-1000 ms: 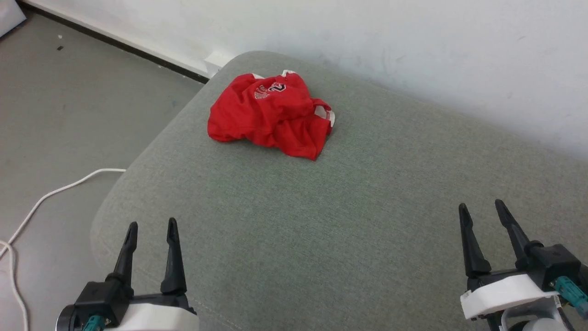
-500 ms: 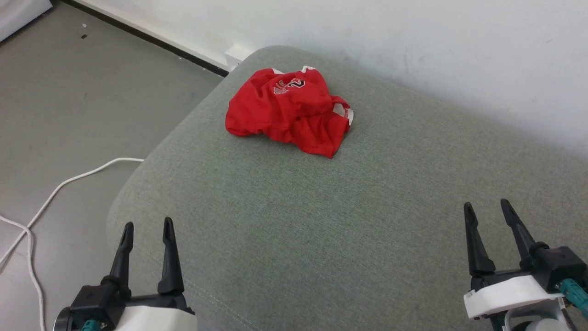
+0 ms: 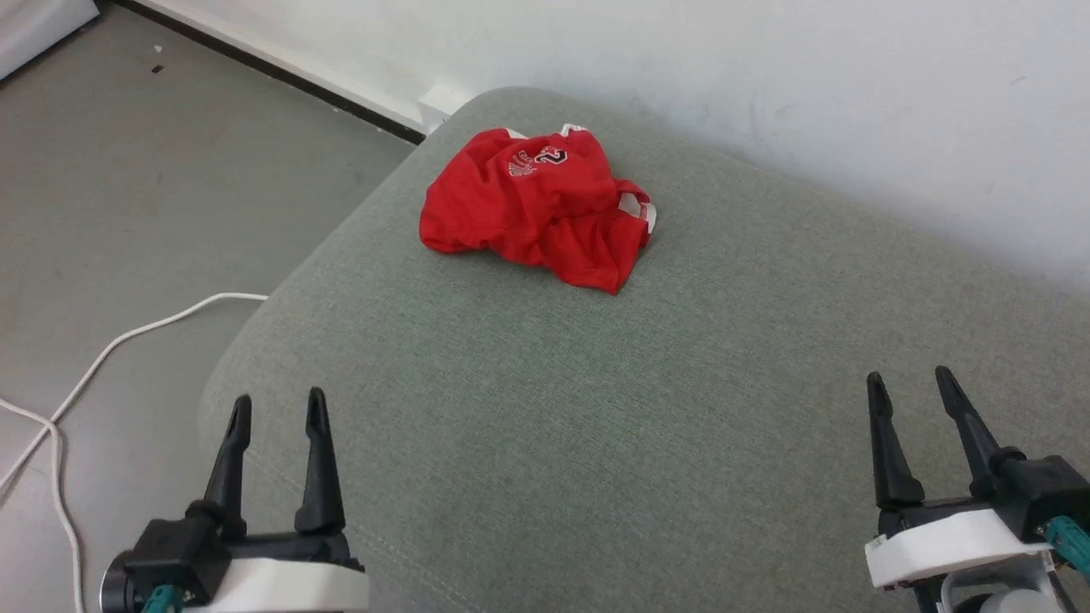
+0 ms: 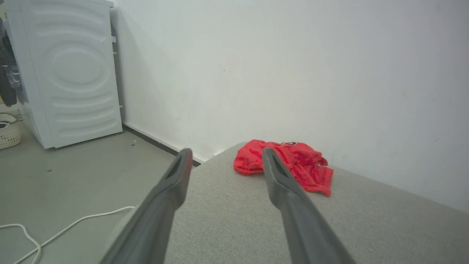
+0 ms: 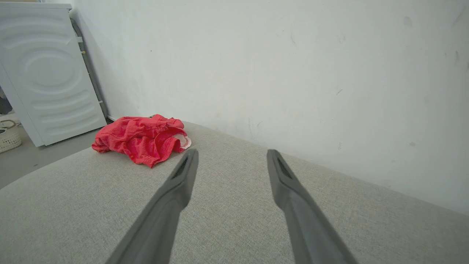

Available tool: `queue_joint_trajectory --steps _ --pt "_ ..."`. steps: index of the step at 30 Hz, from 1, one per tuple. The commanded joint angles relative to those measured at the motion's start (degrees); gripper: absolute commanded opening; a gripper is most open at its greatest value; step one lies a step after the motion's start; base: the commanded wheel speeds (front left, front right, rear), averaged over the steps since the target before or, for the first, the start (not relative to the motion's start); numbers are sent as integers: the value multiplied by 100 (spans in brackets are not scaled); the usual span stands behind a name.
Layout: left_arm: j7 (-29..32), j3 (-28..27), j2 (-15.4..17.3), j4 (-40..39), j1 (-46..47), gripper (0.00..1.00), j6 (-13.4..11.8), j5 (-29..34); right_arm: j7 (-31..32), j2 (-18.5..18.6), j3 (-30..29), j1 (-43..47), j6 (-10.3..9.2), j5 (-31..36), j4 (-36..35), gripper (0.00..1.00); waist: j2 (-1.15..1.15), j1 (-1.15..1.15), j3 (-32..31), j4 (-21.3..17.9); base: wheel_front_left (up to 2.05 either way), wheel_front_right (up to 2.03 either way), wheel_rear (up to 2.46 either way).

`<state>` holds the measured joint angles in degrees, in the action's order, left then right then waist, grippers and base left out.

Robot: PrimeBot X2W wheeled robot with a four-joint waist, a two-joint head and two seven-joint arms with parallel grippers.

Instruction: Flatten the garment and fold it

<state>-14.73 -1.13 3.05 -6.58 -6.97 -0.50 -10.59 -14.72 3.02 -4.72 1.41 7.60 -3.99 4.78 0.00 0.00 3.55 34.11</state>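
Nearest, the left hand, two long dark tapering fingers on a black-and-white wrist block, hovers over the near left corner of the grey-green woven upholstered surface. Its fingers are spread wide with nothing between them. The right hand, of the same build, hangs over the near right side, equally spread and equally empty. Both point toward the far wall. This reads as a ready stance: wide enough to close on cloth, and set apart so each can take its own corner.

Beyond them lies a broad bare stretch of upholstery, so a long reach forward is called for, shorter for the left arm.

The garment, bright red soft shorts with white trim and white black-outlined lettering, sits crumpled in a heap at the far left corner of the surface. It is well apart from both hands and near the rounded edge. The print faces up on the heap's far side, and a white-edged opening shows at its right. Hems and waistband are hard to tell apart, so flattening looks not yet begun, and folding waits on it.

Off the left edge a thin white cable loops across the grey floor. Farthest, the white plaster wall runs behind the surface, with a white washing machine at the far left
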Motion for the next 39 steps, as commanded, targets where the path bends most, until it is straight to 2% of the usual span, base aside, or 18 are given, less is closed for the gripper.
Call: queue_joint_trajectory --steps 1,5,7,13,18,20,25,31,39 --pt "-27 23 -17 -82 122 100 69 -39 -28 -14 -15 4 -11 3 -24 100 0 0 20 -1 0 0 0" --pt "-27 95 30 -226 542 100 387 -107 -22 -14 -46 -20 -11 44 -89 100 0 0 128 -1 0 0 0" --pt "39 150 144 -338 846 100 455 -73 5 -14 -55 -54 -11 81 -147 100 0 0 212 -18 0 0 0" --pt "1006 95 614 -406 2340 100 580 -226 178 -14 -84 -221 -11 256 -502 100 0 0 587 -89 0 0 0" --pt "1805 99 943 351 3756 100 683 -624 424 -14 -104 -342 -11 484 -956 100 0 0 970 -237 0 0 0" --pt "2096 219 1193 772 4264 100 729 -653 544 -14 -72 -413 -11 597 -1131 100 0 0 1124 -339 0 0 0" --pt "2482 424 1596 1966 5291 100 783 -988 826 -14 58 -583 -11 828 -1560 100 0 0 1501 -653 0 0 0" --pt "2585 863 1970 2866 5949 100 796 -1351 1166 -14 242 -707 -11 1061 -2067 100 0 0 1956 -1062 0 0 0" --pt "2903 1665 2424 3560 6324 100 798 -2210 1440 -14 251 -803 -11 1295 -2639 100 0 0 2482 -1495 0 0 0"
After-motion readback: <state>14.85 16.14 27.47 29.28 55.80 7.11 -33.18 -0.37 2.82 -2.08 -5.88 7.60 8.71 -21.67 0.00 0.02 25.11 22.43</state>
